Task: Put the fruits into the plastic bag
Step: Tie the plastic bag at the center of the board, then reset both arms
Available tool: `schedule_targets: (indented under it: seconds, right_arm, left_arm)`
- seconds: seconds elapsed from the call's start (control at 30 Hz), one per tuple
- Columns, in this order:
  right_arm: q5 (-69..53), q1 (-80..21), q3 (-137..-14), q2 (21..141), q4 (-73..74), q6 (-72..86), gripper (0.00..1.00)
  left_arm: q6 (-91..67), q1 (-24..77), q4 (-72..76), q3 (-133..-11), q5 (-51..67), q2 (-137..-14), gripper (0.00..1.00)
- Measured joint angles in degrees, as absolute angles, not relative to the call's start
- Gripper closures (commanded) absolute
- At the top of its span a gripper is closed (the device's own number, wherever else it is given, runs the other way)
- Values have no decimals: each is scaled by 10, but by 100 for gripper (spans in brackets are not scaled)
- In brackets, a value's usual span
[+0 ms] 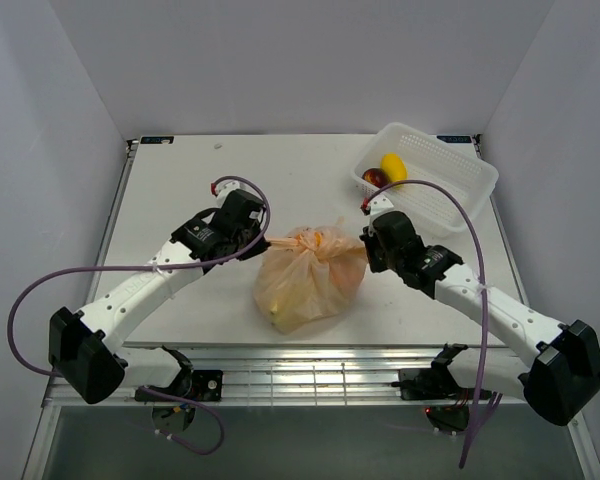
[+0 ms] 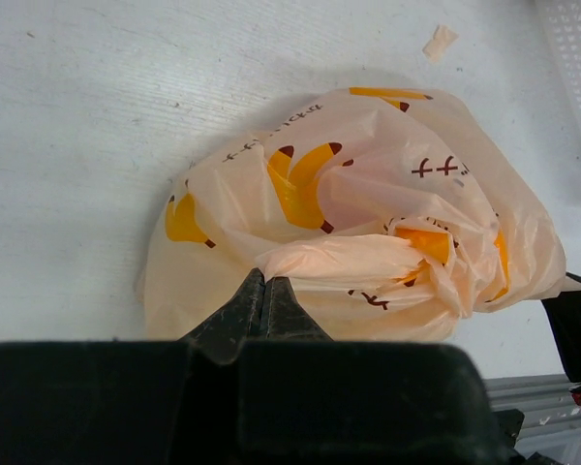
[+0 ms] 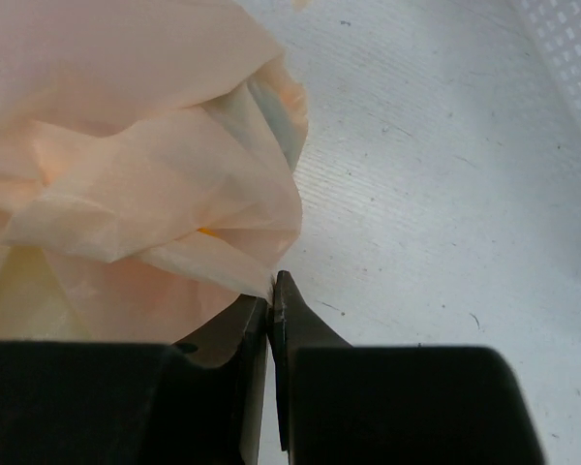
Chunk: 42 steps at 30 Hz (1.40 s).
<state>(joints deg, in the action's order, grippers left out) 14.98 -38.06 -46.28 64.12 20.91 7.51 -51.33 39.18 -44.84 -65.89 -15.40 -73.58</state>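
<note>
Lying between pinching fingers (image 2: 240, 315): plastic bag (image 1: 310, 285)

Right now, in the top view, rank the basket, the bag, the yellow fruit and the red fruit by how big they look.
1. basket, narrowly ahead
2. bag
3. yellow fruit
4. red fruit, close to the yellow one and partly behind the basket wall, so unsure

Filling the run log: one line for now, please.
left gripper shut at plastic bag | right gripper shut at plastic bag | red fruit, yellow fruit in basket
</note>
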Motion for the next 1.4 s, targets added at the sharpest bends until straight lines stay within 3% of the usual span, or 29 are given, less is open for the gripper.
schedule_targets:
  seconds: [0.27, 0.43, 0.63, 0.67, 0.77, 0.8, 0.87, 0.9, 0.97, 1.4]
  right_arm:
    - [236, -376, -493, 703, 225, 88, 92]
    - [304, -310, -482, 722, 288, 85, 92]
    - [243, -300, -479, 700, 300, 63, 92]
    - [226, -300, -479, 688, 296, 57, 92]
    - [185, -300, -480, 642, 277, 49, 84]
    - [171, -300, -480, 623, 266, 46, 70]
    - [156, -300, -481, 599, 251, 48, 49]
    - [149, -300, -482, 588, 244, 48, 27]
    - [141, -300, -486, 571, 231, 54, 10]
    - [222, -300, -539, 466, 193, 93, 10]
  left_arm:
    - [-499, 337, -448, -652, -166, -731, 100]
    - [-478, 271, -479, -625, -207, -711, 100]
    - [-429, 263, -439, -607, -158, -698, 98]
    - [-421, 263, -431, -605, -145, -694, 82]
    - [-401, 264, -419, -607, -123, -679, 57]
    - [-397, 264, -420, -608, -120, -674, 39]
    - [-393, 264, -425, -613, -119, -665, 23]
    - [-394, 264, -430, -617, -120, -662, 4]
    - [-394, 264, -443, -628, -126, -652, 2]
    - [-399, 260, -490, -797, -265, -588, 2]
